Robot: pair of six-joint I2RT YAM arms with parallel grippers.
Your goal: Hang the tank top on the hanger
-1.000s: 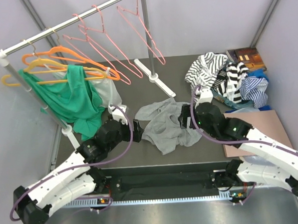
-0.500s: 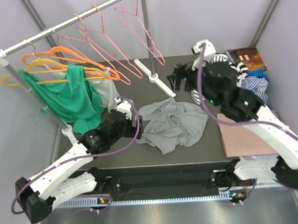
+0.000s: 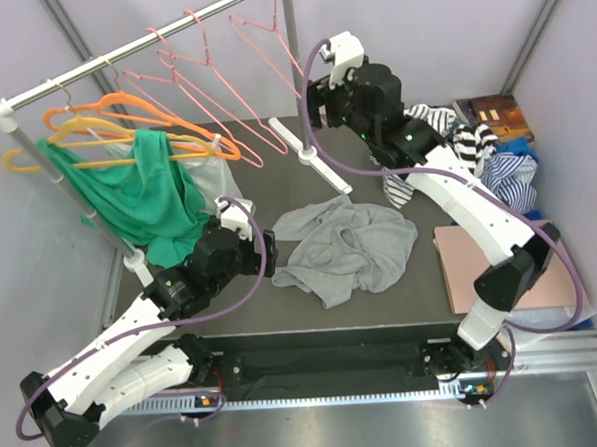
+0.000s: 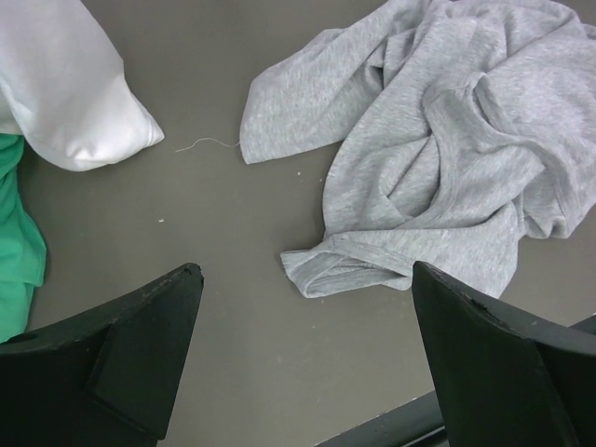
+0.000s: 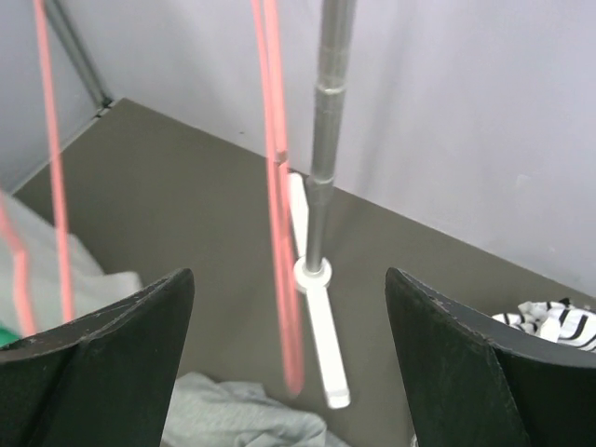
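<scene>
The grey tank top (image 3: 348, 246) lies crumpled on the dark table; in the left wrist view (image 4: 447, 158) it fills the upper right. My left gripper (image 3: 267, 257) is open and empty, held well above the table near the top's left edge, with a folded hem just ahead of the jaws (image 4: 304, 272). My right gripper (image 3: 315, 106) is raised high at the back, open and empty, beside the rightmost pink wire hanger (image 3: 288, 69). In the right wrist view that hanger (image 5: 279, 233) hangs blurred in line with the gap between the open fingers (image 5: 289, 275); I cannot tell whether it is inside it.
More pink hangers (image 3: 186, 74), orange and yellow hangers (image 3: 123, 118), a green garment (image 3: 142, 197) and a whitish one (image 3: 216, 183) hang on the rail. The rack pole (image 3: 294, 53) and its white foot (image 3: 310, 153) stand mid-back. A striped clothes pile (image 3: 445, 151) and brown board (image 3: 501, 258) are at the right.
My right arm has lifted off the tank top and swung up and back to the rightmost pink hanger. My left gripper has stayed near the top's left edge. The top now lies released and spread.
</scene>
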